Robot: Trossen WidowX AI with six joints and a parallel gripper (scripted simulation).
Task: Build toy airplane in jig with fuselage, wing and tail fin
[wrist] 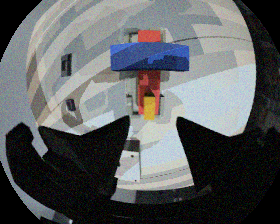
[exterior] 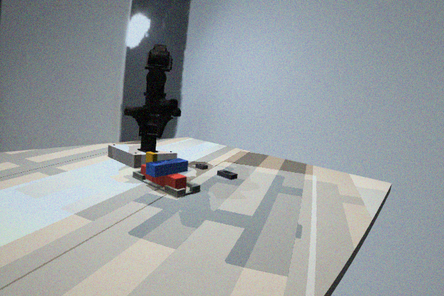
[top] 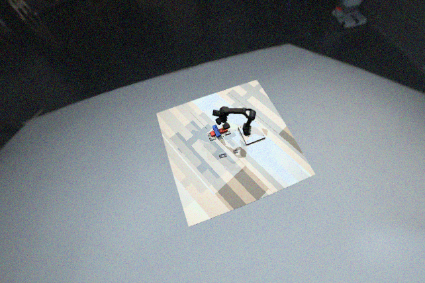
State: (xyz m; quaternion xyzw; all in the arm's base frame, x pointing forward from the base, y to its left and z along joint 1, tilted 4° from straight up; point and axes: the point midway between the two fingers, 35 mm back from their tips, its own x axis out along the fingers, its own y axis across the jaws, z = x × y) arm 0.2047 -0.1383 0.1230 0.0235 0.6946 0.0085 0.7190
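Note:
The red fuselage lies in the grey jig. The blue wing sits crosswise on top of the fuselage. The yellow tail fin stands upright at the fuselage's tail end. My gripper is open. It hangs just above the tail fin, and its fingers stand apart on either side without touching the fin.
The arm's white base plate stands just behind the jig. Two small dark empty holders lie on the patterned table beside the jig. The table's edge runs along the right.

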